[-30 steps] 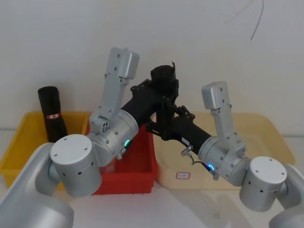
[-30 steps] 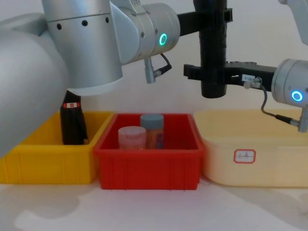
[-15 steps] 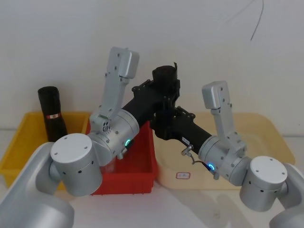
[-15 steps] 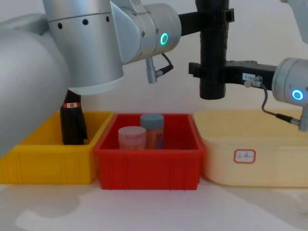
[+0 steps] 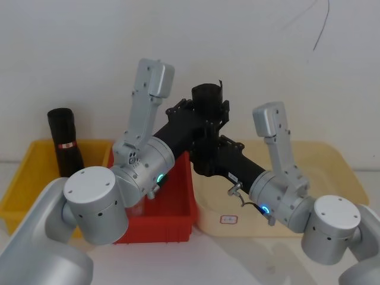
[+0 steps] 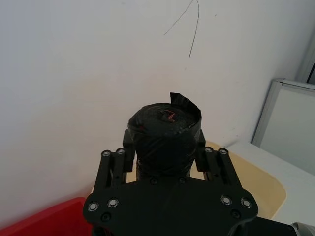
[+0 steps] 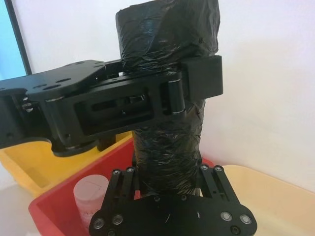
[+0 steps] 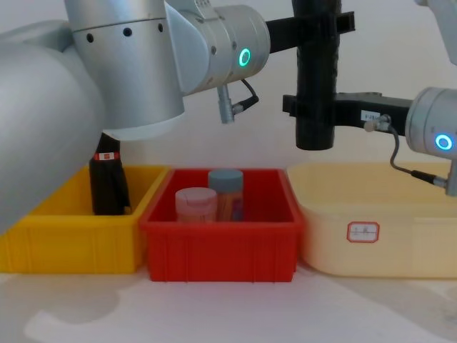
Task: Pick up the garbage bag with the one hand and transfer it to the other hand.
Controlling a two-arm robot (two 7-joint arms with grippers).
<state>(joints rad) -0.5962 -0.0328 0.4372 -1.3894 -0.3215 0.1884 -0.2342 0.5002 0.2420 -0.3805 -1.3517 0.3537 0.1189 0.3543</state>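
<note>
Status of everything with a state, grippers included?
Garbage bag: upright, held in the air.
Left gripper: shut on its upper part.
Right gripper: around its lower part.
Second black roll: standing in the yellow bin.
Pink jar and blue-capped jar: upright in the red bin.

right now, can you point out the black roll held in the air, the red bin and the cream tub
held black roll [image 8: 314, 68], chest view, middle of its side
red bin [image 8: 221, 246], chest view, front wall
cream tub [image 8: 407, 246], chest view, front wall
</note>
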